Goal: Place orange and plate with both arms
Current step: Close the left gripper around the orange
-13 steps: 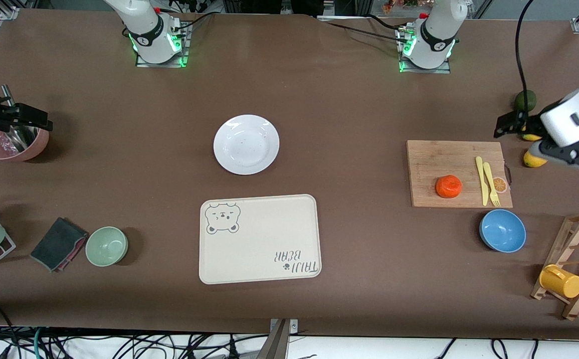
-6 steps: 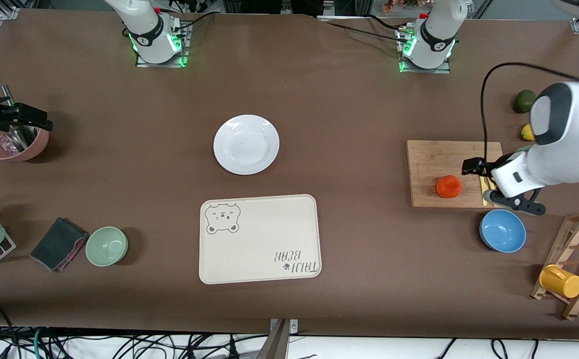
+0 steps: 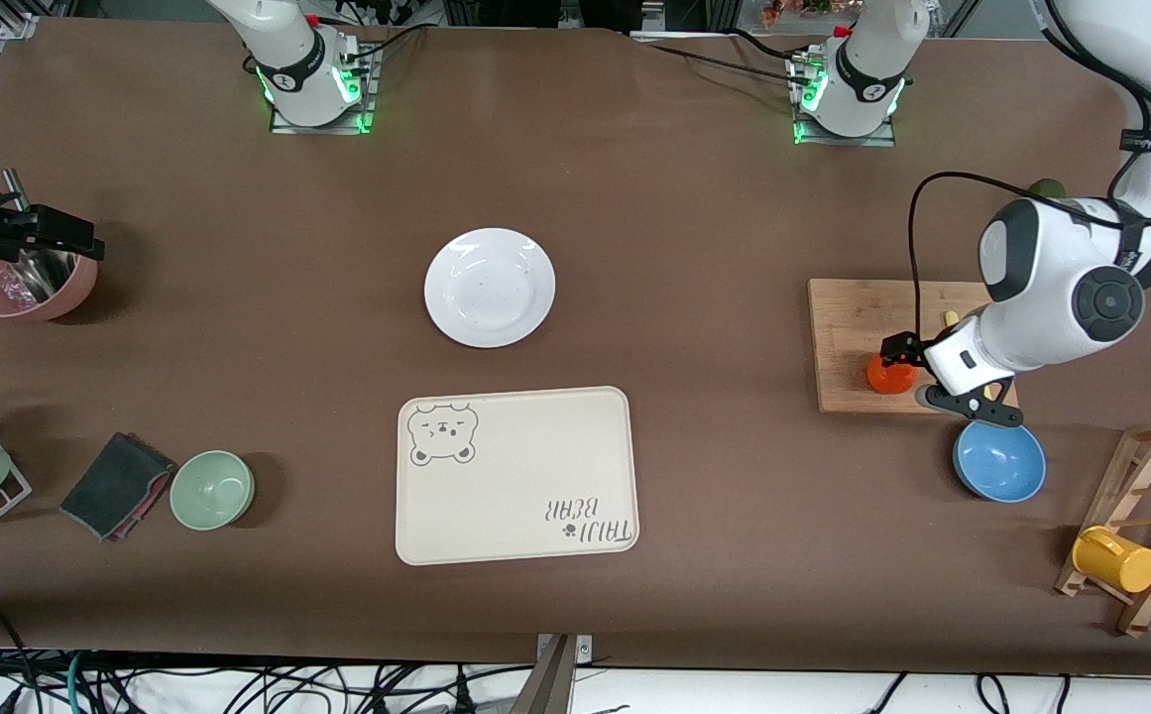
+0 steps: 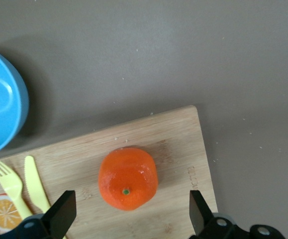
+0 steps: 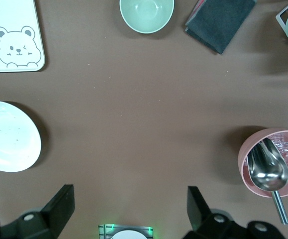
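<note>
While L gripper jaws spread, orange sits below, seemingly untouched

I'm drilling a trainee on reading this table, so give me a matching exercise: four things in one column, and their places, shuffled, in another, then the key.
Things
1. orange
2. plate
3. metal scoop
4. yellow mug

Places
A. on the wooden rack
B. on the cutting board
C. in the pink bowl
D. on the bare tablecloth, farther from the front camera than the bear tray

Pairs: 1-B, 2-D, 3-C, 4-A
</note>
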Action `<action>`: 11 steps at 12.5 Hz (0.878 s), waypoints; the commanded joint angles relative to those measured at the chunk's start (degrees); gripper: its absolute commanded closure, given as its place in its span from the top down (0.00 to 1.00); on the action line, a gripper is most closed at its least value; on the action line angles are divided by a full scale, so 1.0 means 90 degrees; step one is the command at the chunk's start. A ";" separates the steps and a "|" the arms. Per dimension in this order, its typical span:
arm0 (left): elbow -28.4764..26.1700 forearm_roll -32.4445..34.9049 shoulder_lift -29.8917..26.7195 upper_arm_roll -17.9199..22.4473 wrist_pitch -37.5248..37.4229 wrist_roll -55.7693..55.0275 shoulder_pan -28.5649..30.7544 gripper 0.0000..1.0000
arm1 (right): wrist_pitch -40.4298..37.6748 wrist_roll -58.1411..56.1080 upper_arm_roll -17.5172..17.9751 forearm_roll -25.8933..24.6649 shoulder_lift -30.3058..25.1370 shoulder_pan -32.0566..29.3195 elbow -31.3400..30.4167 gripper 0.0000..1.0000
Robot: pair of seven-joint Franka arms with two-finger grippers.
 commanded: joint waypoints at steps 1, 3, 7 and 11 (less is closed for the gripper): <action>-0.0345 0.0137 0.0067 0.0013 0.0622 -0.0245 -0.0022 1.00 | -0.0123 -0.0012 -0.0002 -0.0012 0.0019 -0.0005 0.0132 1.00; -0.0394 0.0166 0.0262 0.0022 0.0868 -0.0246 -0.0012 1.00 | -0.0123 -0.0022 -0.0002 -0.0012 0.0020 -0.0005 0.0132 1.00; -0.0394 0.0166 0.0614 0.0032 0.0996 -0.0314 0.0027 1.00 | -0.0123 -0.0012 -0.0002 -0.0012 0.0019 -0.0005 0.0132 1.00; -0.0404 0.0166 0.0839 0.0032 0.0977 -0.0441 0.0046 1.00 | -0.0123 -0.0012 -0.0002 -0.0012 0.0019 -0.0005 0.0132 1.00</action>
